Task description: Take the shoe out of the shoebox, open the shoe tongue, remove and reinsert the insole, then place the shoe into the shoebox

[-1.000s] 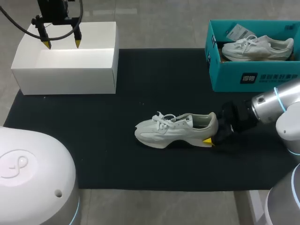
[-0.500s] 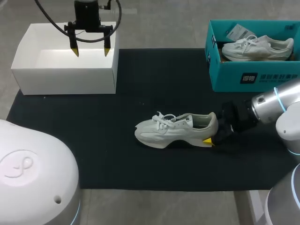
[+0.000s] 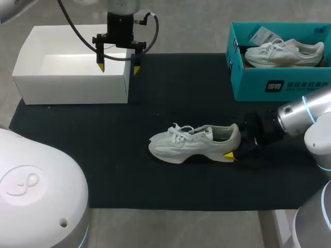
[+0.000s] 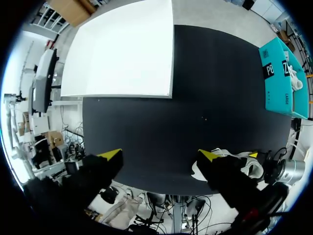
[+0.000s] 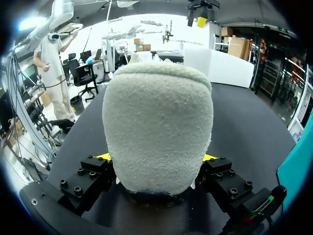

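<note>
White sneaker [image 3: 194,142] sits mid-mat, toe toward 9 o'clock, right gripper [image 3: 235,149] clamped on its heel, left gripper [image 3: 118,67] spread wide at 11 o'clock over the white box [image 3: 72,89], so it should drop squarely onto the tongue with the heel held firm.

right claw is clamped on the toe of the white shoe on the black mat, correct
Not the toe: the right claw is clamped on the heel of the white shoe on the black mat. The right wrist view shows it.
</note>
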`<state>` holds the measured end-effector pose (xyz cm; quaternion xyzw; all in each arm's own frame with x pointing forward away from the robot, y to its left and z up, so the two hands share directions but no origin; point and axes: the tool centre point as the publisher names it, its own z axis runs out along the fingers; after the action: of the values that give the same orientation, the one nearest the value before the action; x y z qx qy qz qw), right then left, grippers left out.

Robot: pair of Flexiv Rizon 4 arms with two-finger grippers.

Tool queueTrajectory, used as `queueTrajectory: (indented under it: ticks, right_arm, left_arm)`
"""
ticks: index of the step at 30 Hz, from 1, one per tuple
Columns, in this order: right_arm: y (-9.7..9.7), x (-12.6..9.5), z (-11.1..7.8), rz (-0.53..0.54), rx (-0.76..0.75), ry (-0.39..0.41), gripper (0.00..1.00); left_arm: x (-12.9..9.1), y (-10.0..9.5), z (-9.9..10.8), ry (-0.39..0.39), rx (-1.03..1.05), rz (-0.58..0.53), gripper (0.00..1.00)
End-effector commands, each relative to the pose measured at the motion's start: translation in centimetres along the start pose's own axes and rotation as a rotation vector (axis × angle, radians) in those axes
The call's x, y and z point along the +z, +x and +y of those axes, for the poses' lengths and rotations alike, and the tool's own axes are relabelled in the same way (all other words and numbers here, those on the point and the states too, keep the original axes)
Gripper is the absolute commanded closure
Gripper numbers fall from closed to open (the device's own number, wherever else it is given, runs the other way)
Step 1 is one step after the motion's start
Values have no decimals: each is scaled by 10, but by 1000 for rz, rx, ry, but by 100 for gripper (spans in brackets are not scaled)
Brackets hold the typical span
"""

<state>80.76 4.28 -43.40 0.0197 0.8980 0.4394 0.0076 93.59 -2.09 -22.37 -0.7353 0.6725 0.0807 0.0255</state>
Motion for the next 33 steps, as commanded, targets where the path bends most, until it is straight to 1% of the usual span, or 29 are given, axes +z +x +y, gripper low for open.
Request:
queueTrajectory:
  ticks: [1, 9, 11, 13, 16, 17, 18, 19, 20, 24, 25, 29, 30, 33]
  right_arm:
    - [-2, 4, -1, -2, 0, 1, 100]
    - [-2, 4, -1, -2, 0, 1, 100]
    - [-2, 4, -1, -2, 0, 1, 100]
    - [-2, 4, -1, -2, 0, 1, 100]
    - [-2, 4, -1, -2, 0, 1, 100]
    - [-2, 4, -1, -2, 0, 1, 100]
    - [-2, 4, -1, -2, 0, 1, 100]
    - [-2, 4, -1, -2, 0, 1, 100]
    - [-2, 4, -1, -2, 0, 1, 100]
    - [-2, 4, -1, -2, 0, 1, 100]
    - [-2, 4, -1, -2, 0, 1, 100]
    - [-2, 4, -1, -2, 0, 1, 100]
    - [-2, 4, -1, -2, 0, 1, 100]
    - [-2, 4, -1, -2, 0, 1, 100]
  left_arm:
    - [-1, 0, -2, -3, 0, -1, 0]
    - [-1, 0, -2, -3, 0, -1, 0]
    - [5, 18, 8, -3, -31, -22, 0]
    - [8, 37, 21, 5, -26, 6, 0]
    - [13, 58, 40, 13, -1, 75, 0]
    - [15, 65, 47, 21, 9, 73, 0]
    - [16, 72, 53, 25, 13, 68, 0]
    - [17, 77, 59, 24, 32, 103, 0]
    - [16, 84, 65, 40, 48, 94, 0]
    - [15, 109, 88, 51, 93, 101, 0]
    - [15, 116, 94, 57, 108, 89, 0]
    - [21, 141, 111, 62, 158, 95, 0]
    - [22, 146, 116, 85, 164, 81, 0]
    - [28, 158, 126, 79, 203, 87, 0]
